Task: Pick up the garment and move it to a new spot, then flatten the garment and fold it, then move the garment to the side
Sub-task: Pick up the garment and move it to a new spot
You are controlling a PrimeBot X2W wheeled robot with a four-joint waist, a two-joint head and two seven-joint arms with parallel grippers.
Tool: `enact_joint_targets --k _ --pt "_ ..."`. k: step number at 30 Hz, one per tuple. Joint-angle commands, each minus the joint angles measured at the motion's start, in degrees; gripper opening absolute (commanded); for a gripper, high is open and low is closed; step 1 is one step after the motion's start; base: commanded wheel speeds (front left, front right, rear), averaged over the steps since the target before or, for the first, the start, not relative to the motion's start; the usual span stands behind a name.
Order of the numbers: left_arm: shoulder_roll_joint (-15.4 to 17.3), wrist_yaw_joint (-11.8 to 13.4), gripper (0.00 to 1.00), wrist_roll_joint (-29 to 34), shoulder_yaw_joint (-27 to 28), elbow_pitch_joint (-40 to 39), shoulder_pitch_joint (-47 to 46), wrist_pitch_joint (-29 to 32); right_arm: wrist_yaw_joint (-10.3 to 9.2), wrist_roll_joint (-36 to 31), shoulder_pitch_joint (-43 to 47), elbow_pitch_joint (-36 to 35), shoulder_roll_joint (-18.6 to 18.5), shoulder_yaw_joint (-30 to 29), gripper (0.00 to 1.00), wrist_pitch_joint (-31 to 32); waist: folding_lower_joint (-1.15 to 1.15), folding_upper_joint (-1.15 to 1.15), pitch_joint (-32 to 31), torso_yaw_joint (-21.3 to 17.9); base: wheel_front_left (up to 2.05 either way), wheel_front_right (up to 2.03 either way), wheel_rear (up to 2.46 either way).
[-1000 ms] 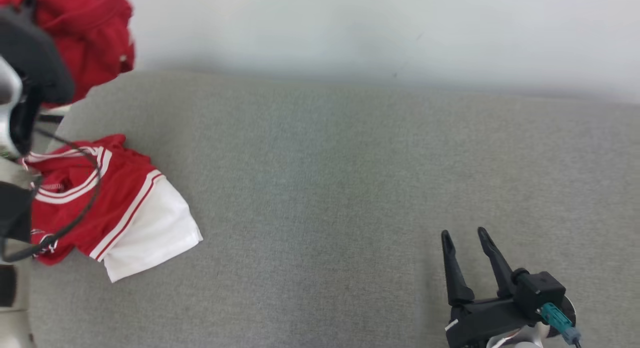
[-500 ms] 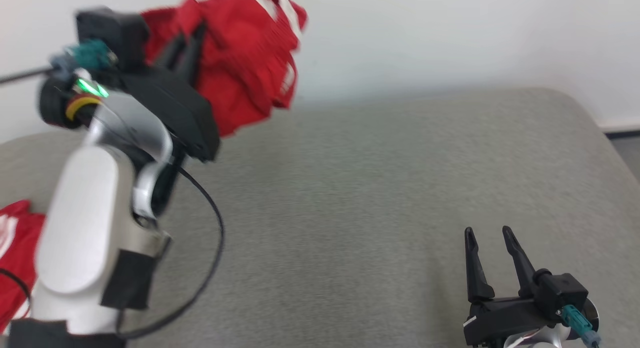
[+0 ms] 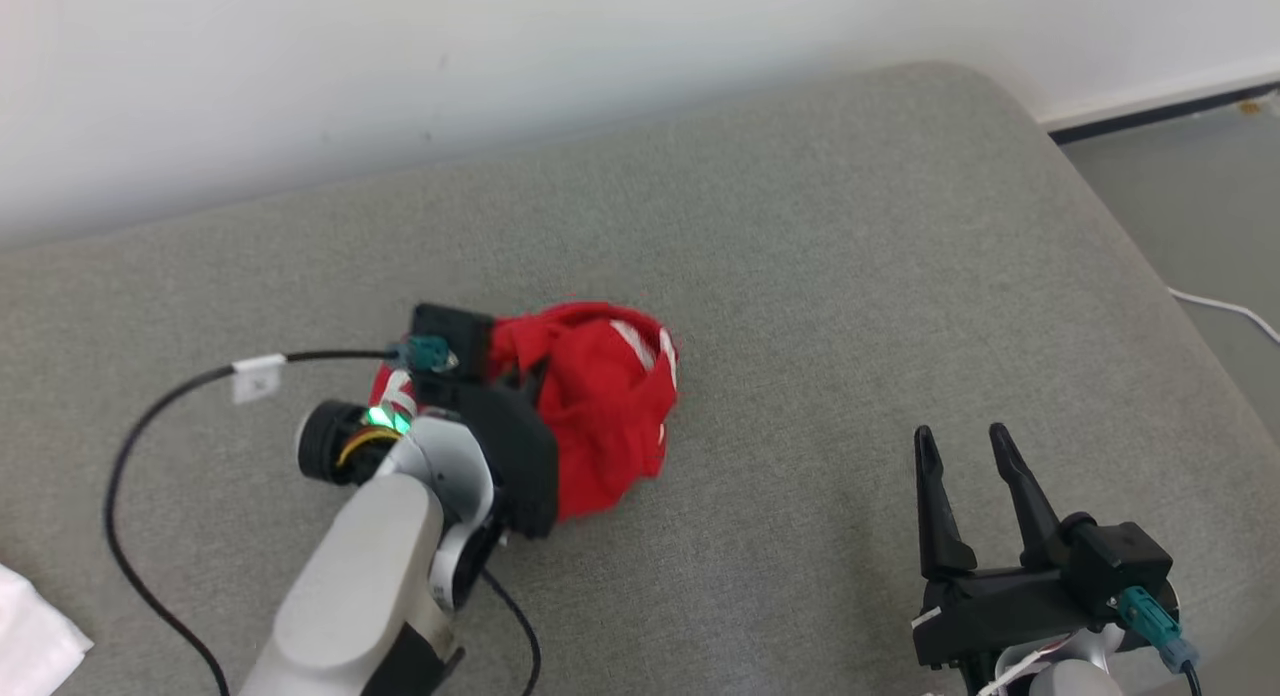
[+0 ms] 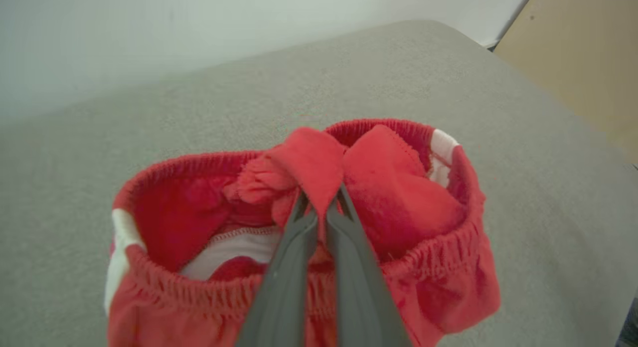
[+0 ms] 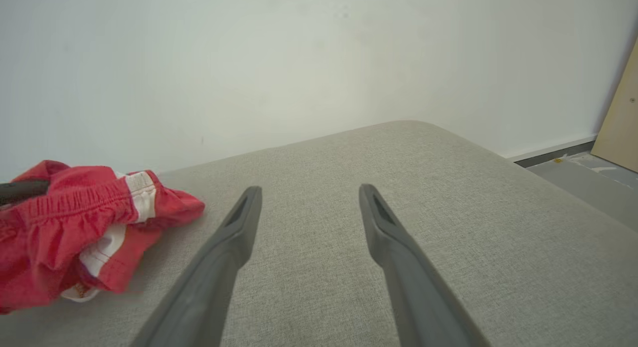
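The garment [image 3: 600,416] is a red pair of shorts with white stripes, bunched in a heap on the grey cushion [image 3: 820,276] near its middle. My left gripper [image 3: 525,376] is shut on a fold of the garment [image 4: 319,162] near the elastic waistband, its fingers [image 4: 299,247] pinching the red cloth. In the right wrist view the garment [image 5: 75,227] lies at the far left. My right gripper [image 3: 965,441] hovers open at the lower right, nothing between its fingers [image 5: 239,222].
A black cable [image 3: 130,446] loops from the left arm over the cushion. A white cloth corner [image 3: 30,641] lies at the lower left. The cushion ends at the right, with grey floor [image 3: 1200,206] and a white cord [image 3: 1220,306] beyond. A white wall [image 3: 500,56] stands behind.
The head camera has swung right. My left gripper has carried the garment from high up by the wall down onto the middle of the cushion. The right gripper has stayed open.
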Motion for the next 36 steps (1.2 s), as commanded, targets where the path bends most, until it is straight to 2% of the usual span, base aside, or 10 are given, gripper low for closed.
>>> enact_joint_targets --k 1,2,3,9,17,21,24,26,31,36 --pt "-0.58 -0.23 0.0 0.47 -0.76 1.6 -0.01 -0.53 -0.12 0.43 -0.33 -0.15 0.09 0.23 1.0 -0.03 -0.01 -0.01 1.43 -0.24 0.0 0.0 0.0" --pt "-0.76 -0.28 0.31 0.19 -1.34 2.94 -0.15 -1.3 -0.12 0.46 -0.37 0.02 0.09 0.43 1.0 -0.02 -0.01 -0.01 1.51 0.12 0.0 0.0 0.0" --pt "-0.87 -0.22 1.0 0.06 -1.75 4.18 -0.33 -1.86 -0.12 0.64 -0.41 0.12 0.1 0.7 1.0 -0.03 -0.01 -0.01 1.55 0.48 0.0 0.0 0.0" --pt "-1.44 -0.17 1.0 -2.95 -3.91 6.87 -0.49 -5.81 -0.12 0.33 0.22 0.26 0.08 0.03 1.0 -0.03 -0.01 -0.01 0.85 3.9 0.0 0.0 0.0" --pt "-1.07 0.88 1.0 -3.38 -5.48 -0.17 3.3 -14.66 -0.12 -0.81 2.21 0.94 0.08 -1.51 1.0 -0.02 -0.01 -0.01 -2.09 9.64 0.0 0.0 0.0" --pt "0.49 4.08 1.0 -3.52 -3.12 -5.37 9.63 -22.69 -0.12 -0.05 2.88 1.16 0.09 -1.98 1.0 -0.03 -0.01 -0.01 -4.54 11.04 0.0 0.0 0.0" --pt "1.61 4.92 1.0 -4.18 -1.15 -9.3 15.03 -28.01 -0.12 -0.41 3.91 1.1 0.08 -2.77 1.0 -0.03 -0.01 -0.01 -5.89 12.0 0.0 0.0 0.0" --pt "2.62 5.2 1.0 -3.46 -0.67 -10.48 16.57 -29.24 -0.12 -0.69 4.06 1.02 0.07 -3.09 1.0 -0.03 -0.01 -0.01 -6.27 12.33 0.0 0.0 0.0" --pt "3.06 8.5 1.0 -3.21 6.1 -17.48 25.89 -31.46 -0.12 -0.53 5.18 0.98 0.06 -4.05 1.0 -0.03 -0.01 -0.01 -7.7 13.08 0.0 0.0 0.0" --pt "2.0 6.61 1.0 1.01 12.81 -26.47 33.97 -31.44 -0.12 -0.67 5.7 0.82 0.1 -4.75 1.0 -0.03 -0.01 -0.01 -8.18 13.89 0.0 0.0 0.0"
